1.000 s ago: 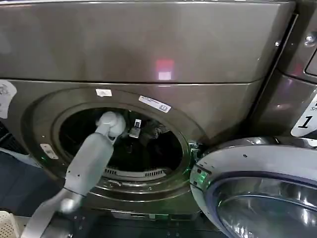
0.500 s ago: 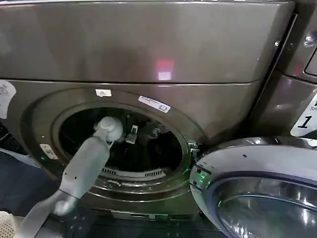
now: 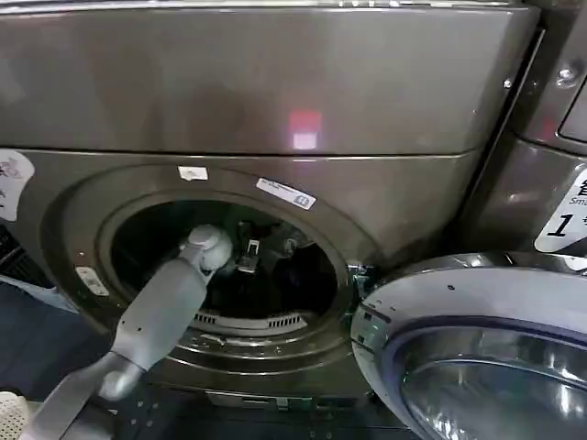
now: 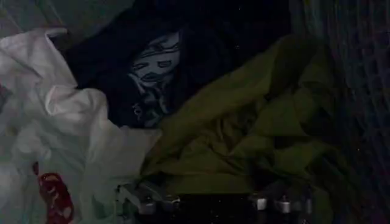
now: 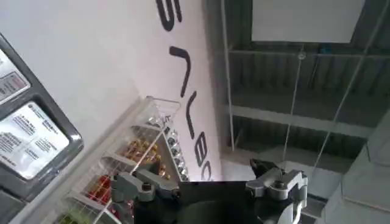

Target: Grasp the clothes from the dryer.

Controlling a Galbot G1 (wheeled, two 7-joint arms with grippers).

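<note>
The left gripper is inside the round hole of the dryer. Its fingers are spread apart and hold nothing. The clothes lie in a soft pile right in front of it, deeper in the drum. The yellow-green cloth sits straight ahead between the fingers, so the left arm is the near one. The white cloth lies off to one side. The right gripper is away from the dryer, spread open and pointing up at the ceiling.
</note>
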